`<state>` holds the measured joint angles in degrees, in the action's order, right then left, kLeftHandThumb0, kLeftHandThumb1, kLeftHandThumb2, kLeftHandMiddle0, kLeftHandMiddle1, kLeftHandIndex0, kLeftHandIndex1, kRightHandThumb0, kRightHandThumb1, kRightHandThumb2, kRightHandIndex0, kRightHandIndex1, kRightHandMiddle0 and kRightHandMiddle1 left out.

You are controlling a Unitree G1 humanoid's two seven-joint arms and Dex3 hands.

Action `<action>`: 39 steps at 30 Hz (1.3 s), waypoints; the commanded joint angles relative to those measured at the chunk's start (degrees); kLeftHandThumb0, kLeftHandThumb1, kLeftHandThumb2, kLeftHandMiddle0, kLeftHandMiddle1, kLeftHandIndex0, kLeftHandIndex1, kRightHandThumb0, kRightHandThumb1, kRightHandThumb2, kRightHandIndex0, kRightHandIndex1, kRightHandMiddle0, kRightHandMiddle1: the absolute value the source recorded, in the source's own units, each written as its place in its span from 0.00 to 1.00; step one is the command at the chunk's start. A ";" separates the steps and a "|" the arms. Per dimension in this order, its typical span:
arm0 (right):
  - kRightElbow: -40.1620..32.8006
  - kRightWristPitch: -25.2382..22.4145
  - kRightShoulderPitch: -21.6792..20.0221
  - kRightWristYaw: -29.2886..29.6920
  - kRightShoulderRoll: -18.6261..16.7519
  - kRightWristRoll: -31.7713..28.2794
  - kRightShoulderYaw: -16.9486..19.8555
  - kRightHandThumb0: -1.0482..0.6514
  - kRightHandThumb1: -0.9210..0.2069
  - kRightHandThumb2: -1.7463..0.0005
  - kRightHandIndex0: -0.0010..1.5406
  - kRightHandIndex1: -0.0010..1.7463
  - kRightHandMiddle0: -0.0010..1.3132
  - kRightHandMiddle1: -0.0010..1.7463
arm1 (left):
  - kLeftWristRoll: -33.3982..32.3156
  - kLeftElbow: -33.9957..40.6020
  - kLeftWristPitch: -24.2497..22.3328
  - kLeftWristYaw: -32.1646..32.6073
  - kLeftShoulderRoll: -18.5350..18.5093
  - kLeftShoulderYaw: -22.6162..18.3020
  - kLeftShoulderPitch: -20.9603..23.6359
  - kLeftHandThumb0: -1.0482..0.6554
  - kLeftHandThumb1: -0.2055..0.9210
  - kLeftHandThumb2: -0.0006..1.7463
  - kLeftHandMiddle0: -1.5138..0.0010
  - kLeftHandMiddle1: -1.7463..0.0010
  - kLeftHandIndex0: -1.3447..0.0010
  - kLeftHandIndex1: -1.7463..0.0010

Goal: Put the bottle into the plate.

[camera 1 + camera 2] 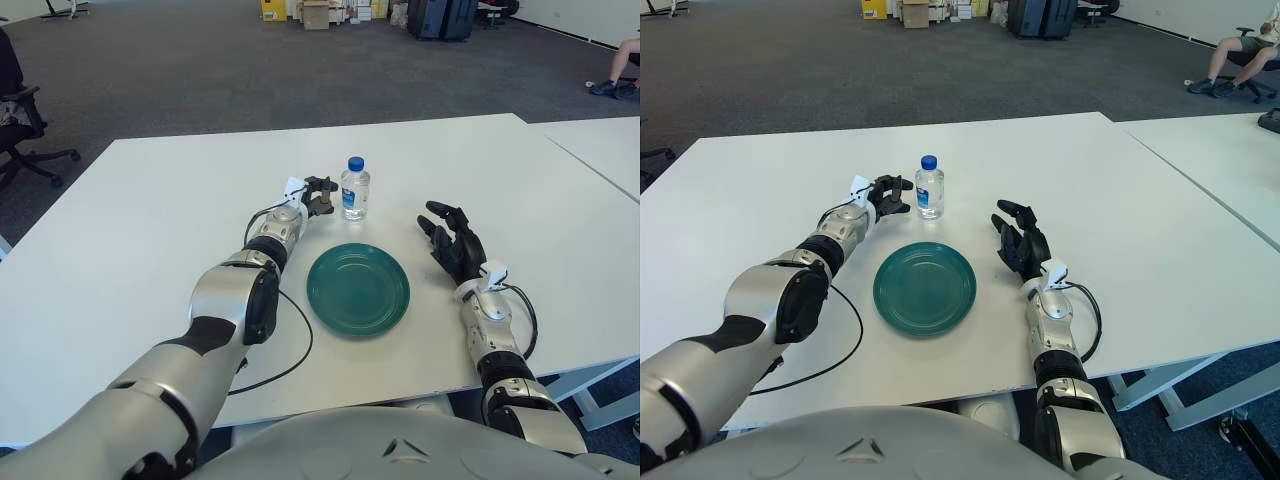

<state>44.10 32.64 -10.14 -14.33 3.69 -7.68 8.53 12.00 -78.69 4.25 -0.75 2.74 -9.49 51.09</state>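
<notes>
Right now the bottle (355, 188) stands upright on the white desk (120, 240), beyond the far rim of the green plate (358, 288) and apart from it. The left hand (318, 194) sits just beside the bottle's left side, its dark fingers (322, 185) partly curled toward the bottle, though whether they touch it cannot be told; it does not look like a closed grasp yet. The right hand (453, 243) shows to the right of the plate, fingers spread and holding nothing. To do this step well, the left hand probably needs to wrap the bottle's body low down, under the label, with fingers on opposite sides, before lifting. A one-sided push would likely slide so tall and light a bottle. Once gripped, it should travel upright over the rim and land near the plate's middle.
</notes>
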 commanded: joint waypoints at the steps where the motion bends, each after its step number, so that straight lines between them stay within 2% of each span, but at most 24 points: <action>1: 2.56 -2.23 3.94 0.30 -2.22 -0.19 -0.49 0.32 0.00 0.59 0.25 0.00 0.00 0.51 | 1.87 -0.06 0.30 1.79 -1.41 1.77 1.08 0.04 1.00 0.34 0.96 0.86 0.98 0.73; 3: 2.36 -2.54 3.99 0.42 -2.26 -0.19 -0.58 0.32 0.00 0.59 0.25 0.00 0.00 0.50 | 3.38 -0.11 0.10 3.23 -1.59 3.29 1.08 0.02 1.00 0.28 0.98 0.94 0.99 0.84; 6: 1.95 -3.07 4.16 0.50 -2.24 -0.11 -0.75 0.32 0.00 0.59 0.25 0.00 0.00 0.50 | 4.91 -0.15 0.04 5.08 -1.78 4.83 1.09 0.01 1.00 0.22 0.99 0.98 1.00 0.93; 12: 1.12 -3.60 4.56 0.58 -2.31 -0.03 -0.99 0.32 0.00 0.58 0.25 0.00 0.00 0.50 | 5.06 -0.14 0.22 7.52 -1.86 5.35 1.04 0.00 1.00 0.09 1.00 1.00 1.00 0.99; 29: -0.22 -5.61 4.91 -0.36 -2.45 -1.07 -1.21 0.32 0.00 0.58 0.25 0.00 0.00 0.50 | 4.43 -0.18 0.40 8.44 -1.80 5.16 0.62 0.00 1.00 0.05 0.98 0.99 0.96 0.97; 33: -0.44 -5.72 4.95 0.03 -2.57 -1.00 -1.19 0.32 0.00 0.58 0.25 0.00 0.00 0.50 | 4.43 -0.19 0.48 8.37 -1.77 5.21 0.56 0.00 1.00 0.06 0.95 0.99 0.99 0.89; 39: -0.97 -5.57 5.18 0.72 -2.81 -0.67 -1.28 0.32 0.00 0.58 0.25 0.00 0.00 0.51 | 3.82 -0.19 0.55 7.39 -1.76 4.67 0.54 0.00 1.00 0.06 0.94 0.98 1.00 0.87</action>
<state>40.76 29.96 -8.54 -14.11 2.77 -8.12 7.58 16.11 -78.80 4.25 7.01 1.60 -4.48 51.09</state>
